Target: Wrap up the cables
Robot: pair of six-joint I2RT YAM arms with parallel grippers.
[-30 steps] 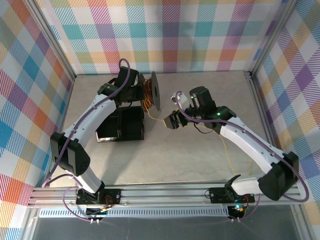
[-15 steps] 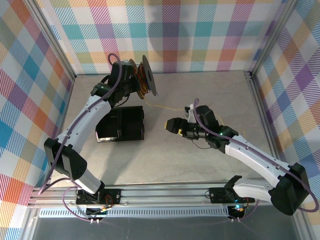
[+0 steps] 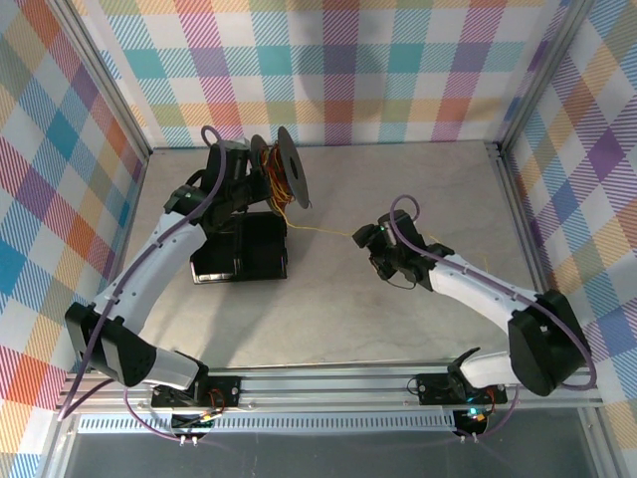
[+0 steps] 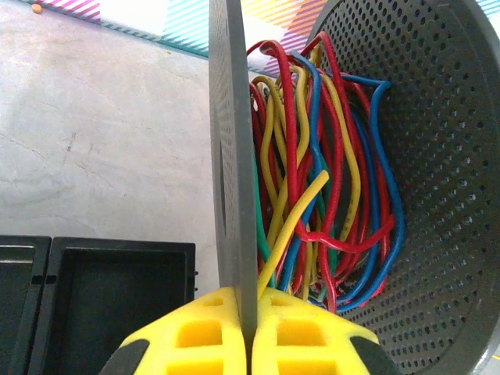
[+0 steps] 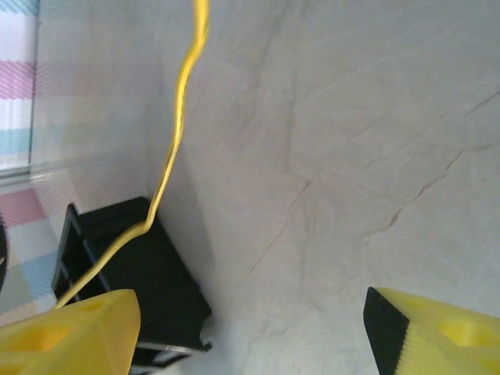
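loose yellow strand, nothing pinching it

my left claw (image 4: 248,332) is clamped tight on the thin near flange of the spool (image 4: 437,156), with the flange edge running straight up between my two yellow pads. most of the cables (image 4: 320,180) sit between the spool's two perforated discs: red, yellow, blue and a little green, looped loosely rather than packed. from overhead the spool is held up just beyond the far edge of the black box (image 3: 244,254).

one yellow cable (image 3: 323,231) leaves the spool and runs out to its right, low over the table (image 3: 398,329), to my right claw (image 3: 370,239). that claw stands wide. in its own camera the strand passes by one pad and nothing squeezes it, so at best i am guiding it, not holding it. i cannot tell where the strand's free end lies.

the risks, as i judge them:
- if the spool turns with no tension, the strand will lay on in slack loops that can spill over a flange
- the strand sits at one pad, not mid-gap, so a careless close may miss it or let it slide out
- it runs close over the black box beside the spool, and a corner could snag it
- a hard tug could twist the spool in my left pads, which grip only a thin edge
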